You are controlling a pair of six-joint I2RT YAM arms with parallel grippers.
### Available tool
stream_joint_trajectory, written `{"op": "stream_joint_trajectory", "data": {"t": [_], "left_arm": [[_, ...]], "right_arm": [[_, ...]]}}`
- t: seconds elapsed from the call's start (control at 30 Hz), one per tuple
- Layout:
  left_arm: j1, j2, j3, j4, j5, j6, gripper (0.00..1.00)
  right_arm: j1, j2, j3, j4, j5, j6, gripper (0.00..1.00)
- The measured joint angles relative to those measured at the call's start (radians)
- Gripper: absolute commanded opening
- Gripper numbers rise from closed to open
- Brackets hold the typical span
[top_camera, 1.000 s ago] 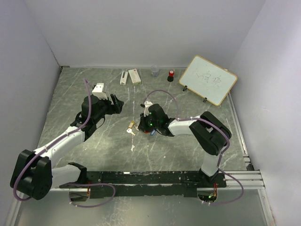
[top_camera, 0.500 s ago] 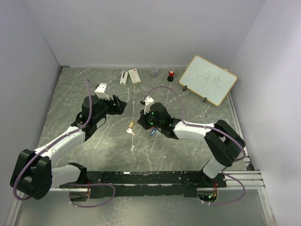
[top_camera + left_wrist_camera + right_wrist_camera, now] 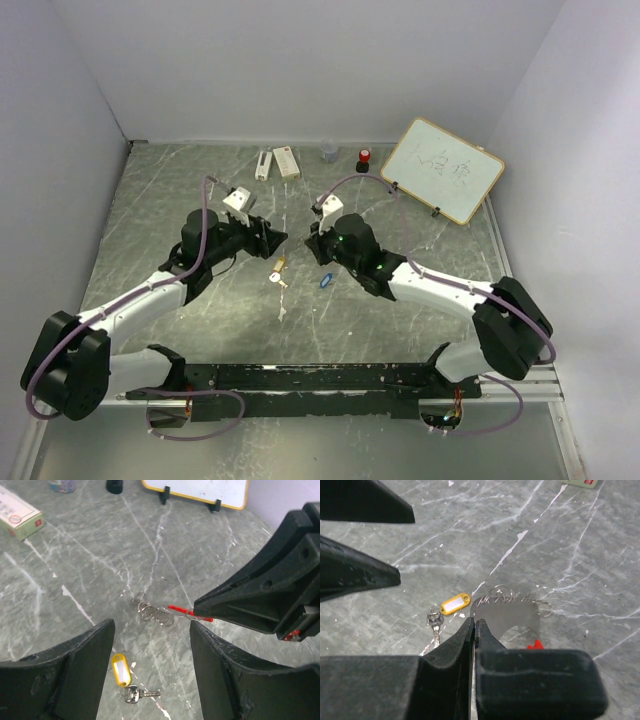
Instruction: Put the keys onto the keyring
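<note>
The keyring [image 3: 162,616] was held by its grey body [image 3: 181,610], which was pinched in the closed right gripper [image 3: 474,626]. Its wire loops [image 3: 149,611] were set in a row along the body's far edge. The long axis ran from the right gripper's tip toward the left arm. Whether the loops rested on the bench [image 3: 75,570] or hung just clear of it could not be told.

In the left wrist view the loops were seen straight ahead of the left gripper [image 3: 150,629], in line with the gap between its fingers. Those fingers were spread wide and nothing was held in them.

The keys [image 3: 136,694] were found on the bench, nearer the arms' bases than the keyring. A silvery key lay touching a yellow tag [image 3: 120,662]. A pale piece [image 3: 282,313] further toward the bases was too small to be identified. No key was yet threaded.

The silvery key was near both grippers. Since the left arm was free, it was judged the one suited to fetch the key and bring it to the loops.
</note>
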Motion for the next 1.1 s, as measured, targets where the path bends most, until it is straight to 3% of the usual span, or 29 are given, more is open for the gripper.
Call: {"op": "stream_joint_trajectory", "data": {"t": [0.47, 0.87, 1.1], "left_arm": [[-0.146, 0.073, 0.017, 0.027, -0.018, 0.111, 0.67], [-0.155, 0.065, 0.012, 0.108, -0.068, 0.140, 0.69], [-0.157, 0.075, 0.012, 0.151, 0.006, 0.153, 0.69]], "right_arm": [[0.000, -0.094, 0.001, -0.046, 0.010, -0.044, 0.00], [0.000, -0.154, 0.001, -0.056, -0.019, -0.056, 0.00], [0.000, -0.164, 0.002, -0.057, -0.040, -0.066, 0.00]]}}
